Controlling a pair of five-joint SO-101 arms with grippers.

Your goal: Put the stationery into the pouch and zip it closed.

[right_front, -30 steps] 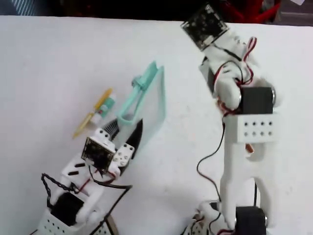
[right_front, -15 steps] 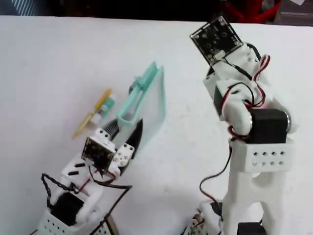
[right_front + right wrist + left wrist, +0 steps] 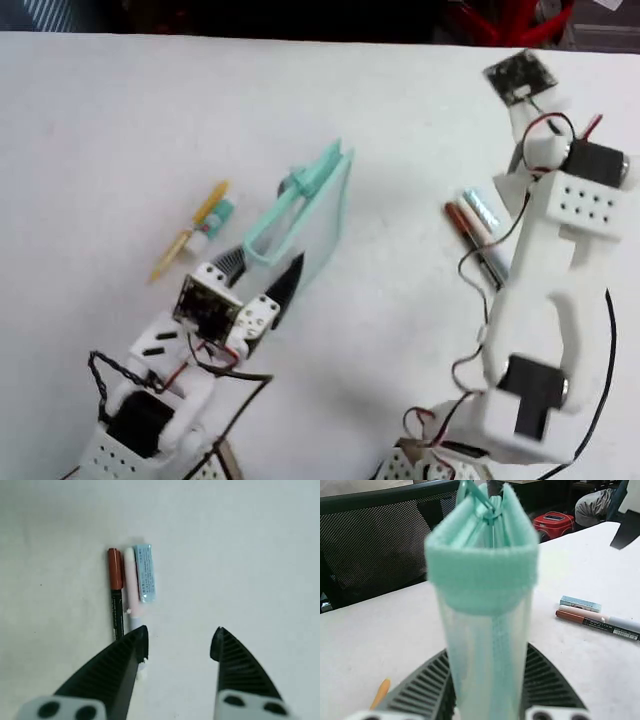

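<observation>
Left wrist view: table (image 3: 380,640), chair (image 3: 375,545) beyond pouch (image 3: 485,630)

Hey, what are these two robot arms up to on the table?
The left gripper is clamped on a see-through pouch with mint-green trim, holding it on edge. The right gripper hangs open above a brown-capped marker, a pale pink pen and a small light-blue block lying side by side. A yellow pen and a green-and-white tube lie to the left of the pouch.
</observation>
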